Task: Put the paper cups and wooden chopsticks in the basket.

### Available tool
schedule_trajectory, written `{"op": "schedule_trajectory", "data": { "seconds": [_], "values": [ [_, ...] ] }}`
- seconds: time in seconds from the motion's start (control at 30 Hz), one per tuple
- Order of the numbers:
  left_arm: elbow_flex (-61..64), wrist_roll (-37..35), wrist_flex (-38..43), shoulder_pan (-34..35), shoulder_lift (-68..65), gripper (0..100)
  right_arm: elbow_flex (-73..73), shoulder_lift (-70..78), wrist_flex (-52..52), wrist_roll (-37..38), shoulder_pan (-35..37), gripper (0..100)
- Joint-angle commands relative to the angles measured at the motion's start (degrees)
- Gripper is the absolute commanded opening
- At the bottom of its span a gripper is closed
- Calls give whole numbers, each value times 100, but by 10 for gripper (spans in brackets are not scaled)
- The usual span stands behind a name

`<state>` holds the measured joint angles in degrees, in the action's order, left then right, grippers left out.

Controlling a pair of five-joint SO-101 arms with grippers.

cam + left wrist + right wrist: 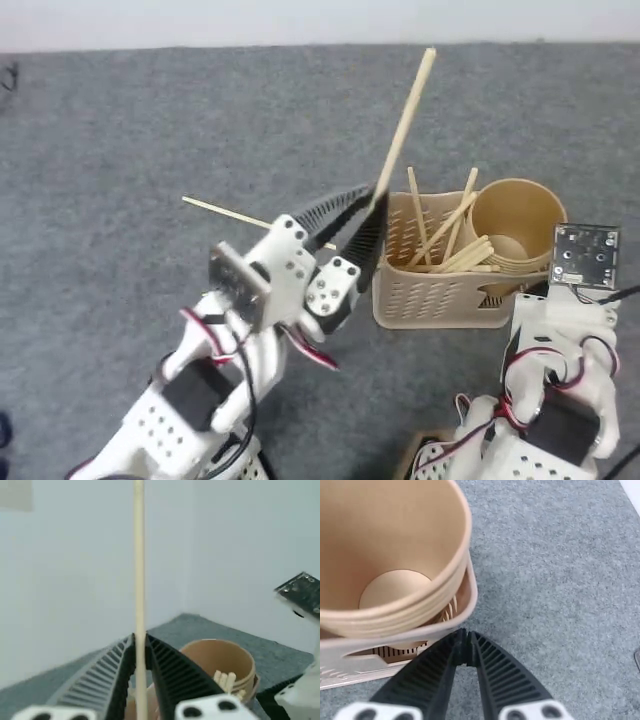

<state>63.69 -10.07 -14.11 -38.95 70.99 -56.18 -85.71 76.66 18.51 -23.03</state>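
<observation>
My left gripper (372,197) is shut on a wooden chopstick (405,118) that stands nearly upright, just left of the beige slotted basket (440,300). In the left wrist view the same chopstick (139,570) rises between the closed fingers (167,665). Several chopsticks (445,237) lean inside the basket, beside stacked paper cups (520,215) in its right half. One more chopstick (225,211) lies on the carpet to the left. My right gripper (466,639) is shut with nothing in it, its tips close to the basket's rim (470,595) below the cups (395,545).
Grey carpet covers the table all around the basket. The right arm (560,390) sits at the front right, its camera board (585,255) beside the cups. A pale wall rises behind the far edge.
</observation>
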Motion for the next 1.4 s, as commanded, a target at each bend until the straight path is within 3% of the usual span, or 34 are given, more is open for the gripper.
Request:
{"op": "schedule_trajectory", "data": {
  "seconds": [0.0, 0.17, 0.3, 0.43, 0.53, 0.7, 0.83, 1.03, 1.37],
  "values": [
    [-57, -158, 721, -202, -18, 12, 26, 31, -110, 44, 40, 8],
    [-637, 26, 712, -220, -44, 12, 26, 31, -110, 44, 48, 8],
    [-330, 97, 756, -466, -79, 12, 26, 48, -119, 26, 57, 8],
    [92, 308, 2031, -571, -923, 12, 26, 57, -119, 26, 57, 8],
    [-286, 738, 2804, -598, -2127, 12, 26, 66, -110, 26, 40, 8],
    [-1587, 774, 2075, -580, -3771, 12, 26, 75, -101, 35, 40, 8],
    [-1596, 774, 1758, -589, -4246, 12, 18, 75, -101, 35, 57, 8],
    [-1174, 782, 1732, -580, -3763, 144, -26, 57, -119, 44, 57, 8],
    [-1068, 826, 1231, -431, -2769, 145, -88, 22, -163, 53, 57, 8]
  ]
}}
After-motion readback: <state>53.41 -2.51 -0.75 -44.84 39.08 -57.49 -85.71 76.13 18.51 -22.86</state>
